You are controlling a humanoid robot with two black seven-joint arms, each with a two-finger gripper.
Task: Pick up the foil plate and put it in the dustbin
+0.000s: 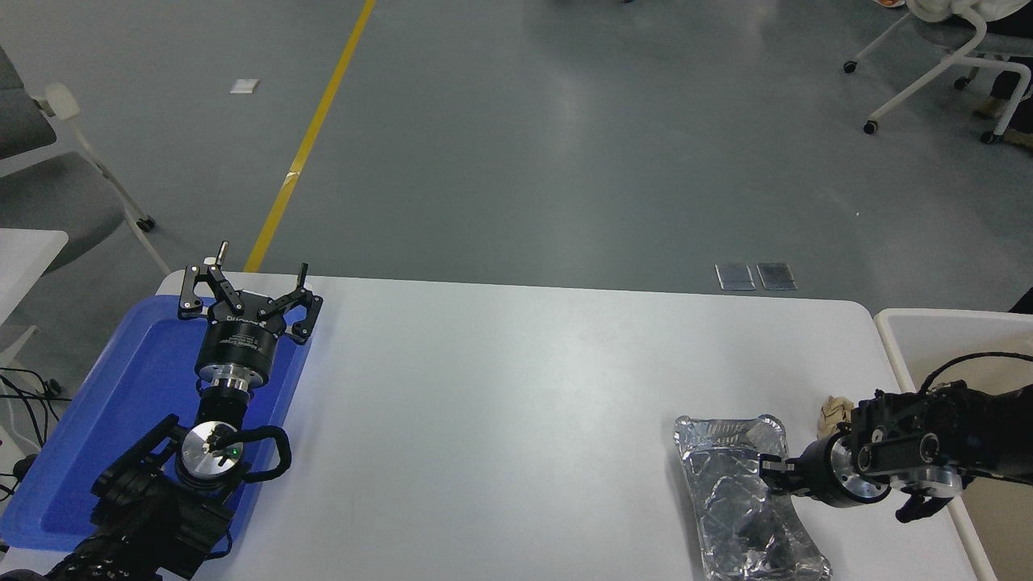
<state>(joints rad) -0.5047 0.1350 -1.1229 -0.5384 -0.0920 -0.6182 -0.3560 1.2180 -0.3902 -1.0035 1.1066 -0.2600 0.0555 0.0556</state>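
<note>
left hand (pixel 246 284): parked over the flat blue plastic tray (pixel 97 436) at the table's left edge, fingers spread wide apart, holding nothing

table: plain white table (pixel 500 403), mostly bare in the middle

foil plate: shiny crinkled silver foil plate (pixel 742 500) lying on the table near the front right corner, long side running front to back

right hand (pixel 771 472): comes in from the right edge, black fingers pinched together on the plate's right rim

paper: small crumpled tan paper ball (pixel 831 411) just behind the right wrist

dustbin: big off-white rimmed dustbin (pixel 892 339) right beside the table's right edge
</note>
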